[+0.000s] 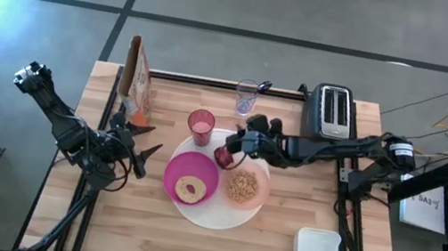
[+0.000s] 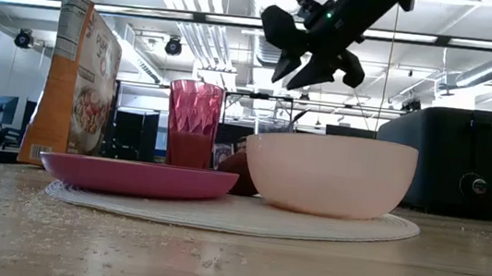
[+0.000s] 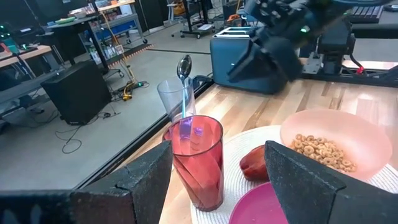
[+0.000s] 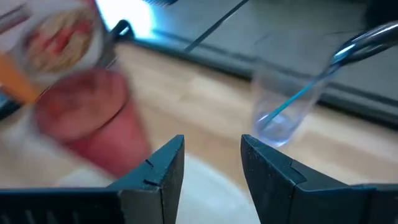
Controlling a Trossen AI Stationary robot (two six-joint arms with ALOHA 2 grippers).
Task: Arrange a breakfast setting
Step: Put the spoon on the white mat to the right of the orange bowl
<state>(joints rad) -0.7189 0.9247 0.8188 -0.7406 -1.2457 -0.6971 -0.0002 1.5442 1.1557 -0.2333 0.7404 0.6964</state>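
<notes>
— Where's your right claw [image 1: 237, 142]?

— Up in the air over the plate [image 1: 218, 219], at about its 12 o'clock edge. The fingers stand apart with nothing between them.

— And the left?

— My left claw [image 1: 142, 144] waits near the plate's 9 o'clock side, spread and empty, just below the cereal box [image 1: 136, 76].

— What's on the plate?

— A magenta bowl [image 1: 190, 177] at 9 o'clock with the bread [image 1: 189, 188] in it, and a peach bowl [image 1: 245, 186] at 3 o'clock holding cereal. The red fruit [image 1: 224, 156] sits at 12 o'clock, between the bowls.

— The cups?

— The pink tumbler [image 1: 200, 126] stands on the edge of the plate at 11 o'clock. The clear cup [image 1: 246, 96] is farther out at 12 o'clock, with the spoon [image 3: 184, 84] upright in it, near the toaster [image 1: 332, 111].
</notes>
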